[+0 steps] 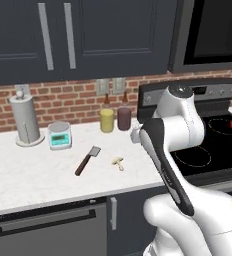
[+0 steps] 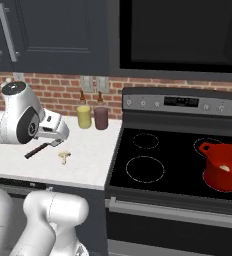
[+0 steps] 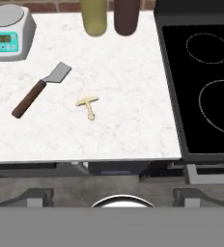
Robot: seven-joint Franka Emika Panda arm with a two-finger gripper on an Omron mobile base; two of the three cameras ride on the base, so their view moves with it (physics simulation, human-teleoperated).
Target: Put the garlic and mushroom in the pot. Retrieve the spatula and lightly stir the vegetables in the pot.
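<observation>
The mushroom (image 3: 88,104) lies on its side on the white counter, also visible in the left base view (image 1: 118,162). To its left lies the spatula (image 3: 39,91), grey blade toward the wall and brown handle toward the counter's front edge. My gripper (image 3: 113,194) hangs well above the front edge of the counter and looks down on both. It is open, with the fingertips (image 3: 36,195) wide apart and nothing between them. The red pot (image 2: 224,167) stands on the stove's front right burner, and a small pale bulb, the garlic (image 2: 225,168), lies inside it.
A yellow canister (image 3: 93,17) and a maroon canister (image 3: 126,16) stand at the back by the brick wall. A kitchen scale (image 3: 8,30) sits at back left, with a paper towel holder (image 1: 26,120) beyond it. The black stove top (image 3: 205,82) adjoins the counter on the right.
</observation>
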